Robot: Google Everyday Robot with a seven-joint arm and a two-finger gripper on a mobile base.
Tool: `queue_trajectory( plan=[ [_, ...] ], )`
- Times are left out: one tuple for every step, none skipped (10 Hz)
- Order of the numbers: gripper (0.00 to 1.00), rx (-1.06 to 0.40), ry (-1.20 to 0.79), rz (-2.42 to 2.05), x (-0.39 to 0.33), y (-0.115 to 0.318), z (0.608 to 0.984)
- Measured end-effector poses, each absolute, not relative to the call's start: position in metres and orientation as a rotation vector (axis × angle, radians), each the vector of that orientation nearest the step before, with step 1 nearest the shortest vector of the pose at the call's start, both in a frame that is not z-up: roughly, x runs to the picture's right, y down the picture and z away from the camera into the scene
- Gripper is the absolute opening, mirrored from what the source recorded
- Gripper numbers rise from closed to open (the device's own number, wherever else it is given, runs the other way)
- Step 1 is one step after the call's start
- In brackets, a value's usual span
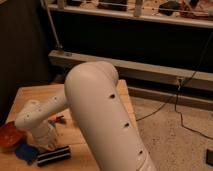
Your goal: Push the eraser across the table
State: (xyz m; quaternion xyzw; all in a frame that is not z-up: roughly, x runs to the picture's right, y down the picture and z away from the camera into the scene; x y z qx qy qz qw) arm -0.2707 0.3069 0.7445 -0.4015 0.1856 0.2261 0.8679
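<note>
While the eraser (54,156) is found lying flat near the front edge of the wooden table (37,95), almost the whole depth of the planks is left open behind it. The push is therefore judged to be at its start: the eraser has been pushed only slightly toward the front, and the travel across the tabletop is not yet done. The gripper (48,145) is carried low at the end of the white arm (100,115), close over the tabletop and just behind the eraser's left half. It seems to touch the bar's far long side. Whether the gripper is released or clenched cannot be told, as it is hidden by the wrist. A flat blue shape (24,151) is seen just left of the eraser, a red-brown bowl (7,137) beyond that at the table's left edge, and an orange stick-like thing (58,120) behind the gripper.
</note>
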Motion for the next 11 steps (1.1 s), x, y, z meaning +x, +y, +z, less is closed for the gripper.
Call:
queue_trajectory(
  plan=[
    [0.00, -0.881, 0.418, 0.434, -0.256, 0.313, 0.739],
    [0.00, -0.916, 0.445, 0.412, -0.242, 0.316, 0.734],
    [0.00, -0.944, 0.469, 0.410, -0.229, 0.315, 0.731],
    [0.00, -0.953, 0.477, 0.430, -0.222, 0.310, 0.733],
    [0.00, -0.947, 0.464, 0.484, -0.220, 0.293, 0.739],
    [0.00, -0.931, 0.441, 0.519, -0.225, 0.281, 0.742],
    [0.00, -0.902, 0.407, 0.560, -0.234, 0.266, 0.747],
    [0.00, -0.864, 0.381, 0.585, -0.241, 0.255, 0.749],
    [0.00, -0.844, 0.368, 0.589, -0.243, 0.252, 0.749],
    [0.00, -0.827, 0.357, 0.584, -0.243, 0.253, 0.747],
    [0.00, -0.816, 0.351, 0.574, -0.241, 0.257, 0.744]
  ],
)
